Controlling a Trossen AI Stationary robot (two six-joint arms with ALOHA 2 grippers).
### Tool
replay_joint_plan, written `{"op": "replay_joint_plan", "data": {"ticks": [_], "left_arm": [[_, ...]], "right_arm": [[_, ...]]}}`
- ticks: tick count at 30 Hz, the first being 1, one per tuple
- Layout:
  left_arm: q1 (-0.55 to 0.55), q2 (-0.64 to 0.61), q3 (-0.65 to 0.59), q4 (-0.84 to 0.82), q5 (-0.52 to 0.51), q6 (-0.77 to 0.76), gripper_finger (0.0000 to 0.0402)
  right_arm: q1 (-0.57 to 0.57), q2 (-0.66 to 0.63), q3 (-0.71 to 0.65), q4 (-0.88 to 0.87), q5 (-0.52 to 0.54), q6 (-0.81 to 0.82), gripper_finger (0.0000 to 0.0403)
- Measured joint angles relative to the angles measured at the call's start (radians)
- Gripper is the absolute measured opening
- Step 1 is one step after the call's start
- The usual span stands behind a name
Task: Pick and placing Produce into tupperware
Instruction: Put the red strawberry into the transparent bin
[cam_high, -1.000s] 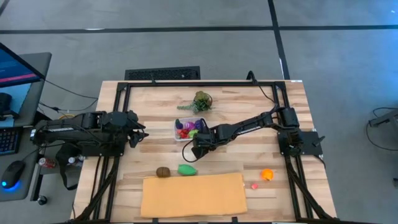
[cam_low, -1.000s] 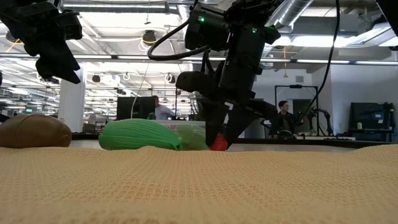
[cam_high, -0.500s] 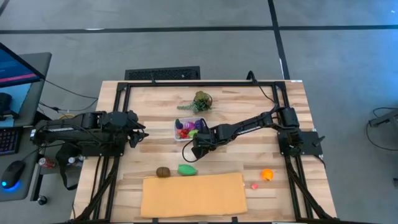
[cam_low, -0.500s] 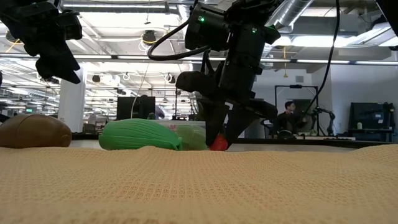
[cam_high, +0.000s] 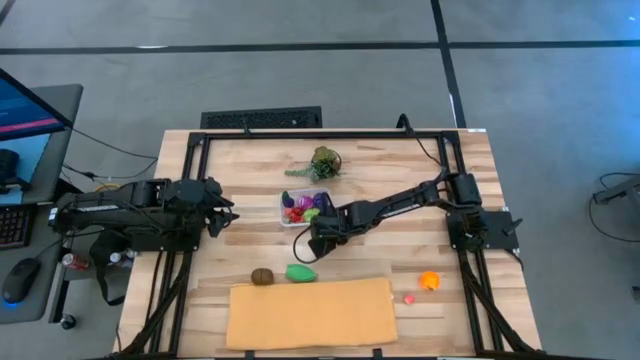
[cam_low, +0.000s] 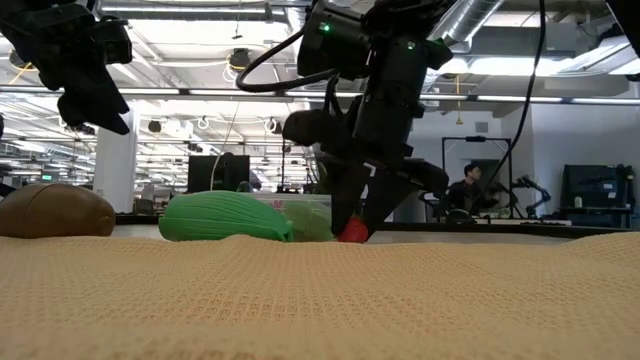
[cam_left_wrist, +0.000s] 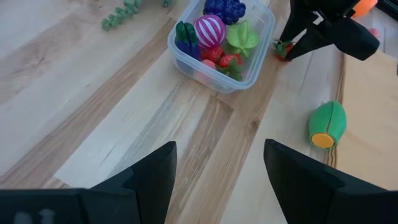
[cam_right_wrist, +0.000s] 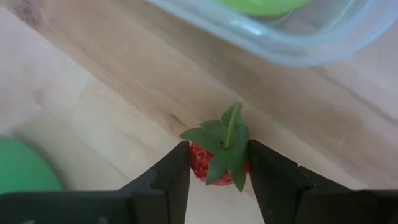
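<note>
As the right gripper pinches the toy strawberry low on the table beside the tupperware, a shallow hold risks slippage on lifting; left gripper waits spread.

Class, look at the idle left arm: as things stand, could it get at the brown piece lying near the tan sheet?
Probably yes. The left gripper is open, and bare table lies between it and the brown piece; the right gripper works by the tupperware, off that path.

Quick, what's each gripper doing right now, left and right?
Left gripper: open, empty, waiting at the table's left.
Right gripper: shut on the strawberry, beside the tupperware.
</note>
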Motion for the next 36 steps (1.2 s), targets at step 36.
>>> {"op": "replay_joint_plan", "data": {"ticks": [36], "left_arm": [[0.0, 0.0, 0.0, 0.0, -0.01, -0.007, 0.0231]], "right_arm": [[-0.005, -0.063, 0.278, -0.156, -0.038, -0.205, 0.0146]]}}
